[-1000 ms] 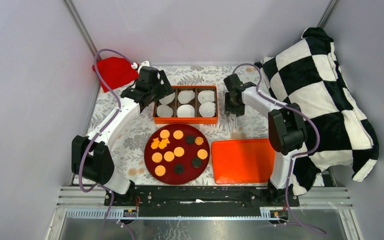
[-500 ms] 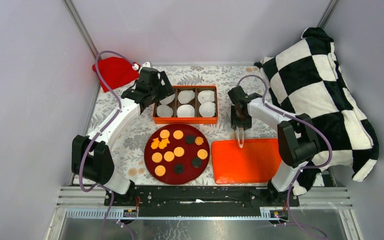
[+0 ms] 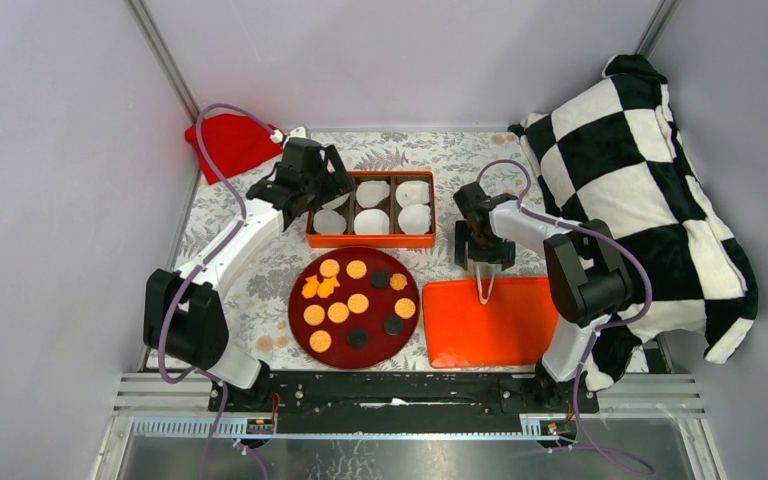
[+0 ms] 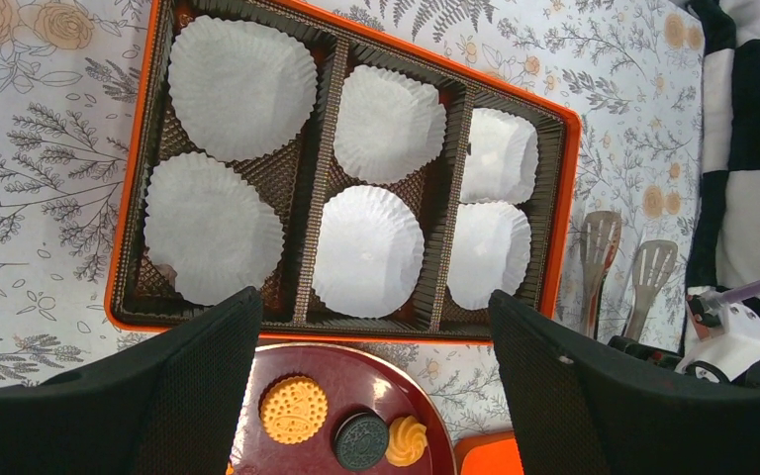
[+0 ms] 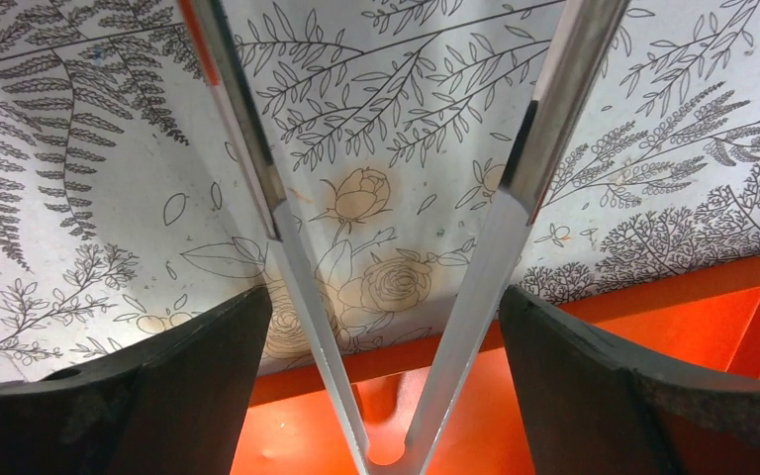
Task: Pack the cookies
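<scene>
The cookies [image 3: 338, 312], orange-tan discs, a few black ones and some orange shaped ones, lie on a dark red plate [image 3: 296, 300]. Three of them show in the left wrist view [image 4: 294, 409]. Behind the plate is an orange box [image 3: 370, 240] holding white paper cups [image 3: 370, 222]. My left gripper [image 3: 315, 190] is open and empty above the box's far-left part. My right gripper [image 3: 478, 255] is open around metal tongs [image 5: 292, 257]. Their hinge end is over the far edge of an orange lid [image 3: 485, 325].
A red cloth [image 3: 230, 140] lies at the back left. A black-and-white checked blanket [image 3: 640, 190] fills the right side. The lid [image 5: 604, 396] lies right of the plate. The tongs' flat tips [image 4: 599, 242] lie just right of the box. Walls close three sides.
My right gripper has moved toward the near side with the tongs, from beside the box to the lid's far edge. My left gripper has shifted slightly right over the box.
</scene>
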Controlling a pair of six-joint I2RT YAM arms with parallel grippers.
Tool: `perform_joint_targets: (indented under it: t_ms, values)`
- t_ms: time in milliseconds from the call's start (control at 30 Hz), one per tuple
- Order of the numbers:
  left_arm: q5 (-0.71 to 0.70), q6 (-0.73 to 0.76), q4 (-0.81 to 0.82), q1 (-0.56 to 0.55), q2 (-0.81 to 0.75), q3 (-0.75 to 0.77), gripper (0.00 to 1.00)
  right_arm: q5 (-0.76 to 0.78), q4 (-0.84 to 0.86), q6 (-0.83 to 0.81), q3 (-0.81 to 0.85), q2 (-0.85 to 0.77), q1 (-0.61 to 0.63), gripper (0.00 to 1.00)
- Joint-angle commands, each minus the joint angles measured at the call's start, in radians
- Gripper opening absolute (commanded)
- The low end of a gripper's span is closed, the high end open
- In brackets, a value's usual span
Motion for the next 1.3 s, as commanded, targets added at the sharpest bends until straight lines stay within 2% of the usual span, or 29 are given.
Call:
perform_joint_targets:
  t_ms: [0, 167, 433, 567, 667, 733, 1033, 1267]
  values:
    - [-0.005, -0.001, 0.044, -0.007, -0.023, -0.020, 0.88, 0.038, 0.018, 0.029, -0.004, 0.039, 0.006, 0.95]
    - [-0.005, -0.001, 0.046, -0.011, -0.020, -0.024, 0.88, -0.020, 0.064, 0.054, -0.043, 0.073, 0.005, 0.92]
    - [0.000, -0.010, 0.057, -0.037, -0.004, -0.025, 0.88, -0.112, 0.142, 0.071, -0.143, 0.075, 0.006, 0.80]
    - [0.003, -0.009, 0.056, -0.048, 0.004, -0.012, 0.88, -0.122, 0.141, 0.061, -0.123, 0.067, 0.006, 0.68]
    - [-0.008, -0.008, 0.051, -0.052, -0.006, -0.011, 0.88, -0.119, 0.126, 0.043, -0.088, 0.053, 0.006, 0.52]
    - [-0.018, -0.005, 0.044, -0.052, -0.014, -0.011, 0.88, -0.107, 0.101, 0.029, -0.055, 0.040, 0.006, 0.49]
    - [-0.037, 0.003, 0.031, -0.052, -0.035, 0.021, 0.88, -0.038, -0.063, -0.046, 0.148, -0.078, 0.010, 0.50]
    - [-0.025, 0.003, 0.034, -0.051, -0.050, 0.030, 0.88, -0.002, -0.218, -0.099, 0.350, -0.076, 0.017, 0.54]
